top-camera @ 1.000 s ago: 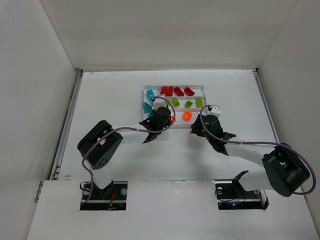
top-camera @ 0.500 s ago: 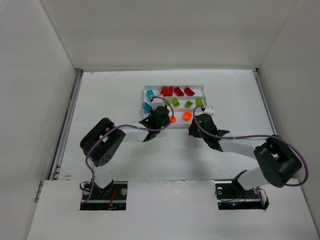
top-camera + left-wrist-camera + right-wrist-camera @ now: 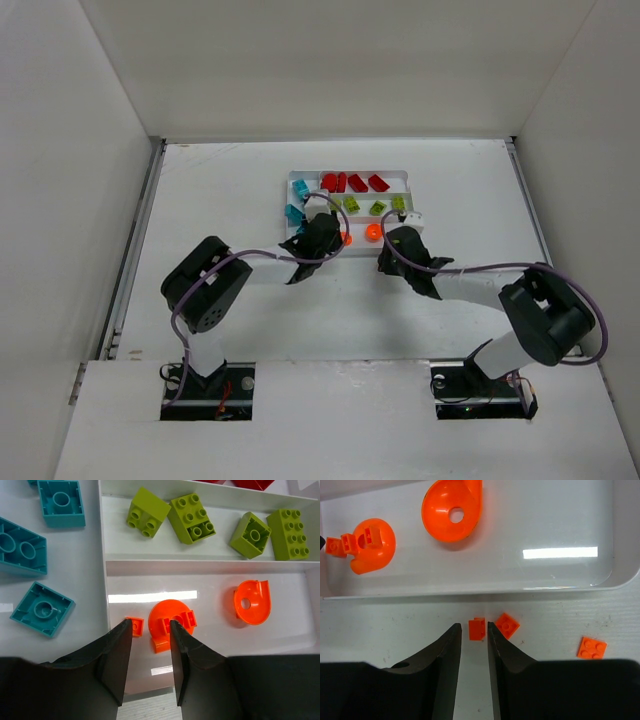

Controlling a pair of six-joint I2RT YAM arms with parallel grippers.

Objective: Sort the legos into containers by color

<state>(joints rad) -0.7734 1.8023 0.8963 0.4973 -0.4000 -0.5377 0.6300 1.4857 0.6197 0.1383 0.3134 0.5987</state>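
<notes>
Right wrist view, nearest things first. Right pincer [image 3: 473, 626] sits low over the surface [image 3: 385, 625], just outside the tray's near wall. Its jaws stand a narrow slot apart, one on each side of a small orange brick [image 3: 477, 630]. A strip of surface shows on the brick's left side, so it is bracketed but not clamped.

Loose orange pieces on the surface, count three:
- the small orange brick between the jaws
- a second orange brick [image 3: 507, 625] just beside it on the right
- a flat orange tile [image 3: 592, 647] farther right, apart from the other two

White tray [image 3: 545, 591] lies just beyond them. Its near long section holds two round orange pieces [image 3: 452, 510] and one tiny orange square [image 3: 134, 626].

Left wrist view: left pincer [image 3: 149, 630] hangs over the left end of that section. Its jaws are partly open and grip nothing. One round piece lies in the tray under the gap, and the tiny square is just beside it.

- Middle long section: four lime bricks [image 3: 192, 517].
- Far long section, top view: four red bricks [image 3: 358, 182] in a row.
- Cross section at the tray's left end: three teal bricks [image 3: 42, 609] whole, and a teal sliver cut off by the frame's top edge, possibly a fourth.
</notes>
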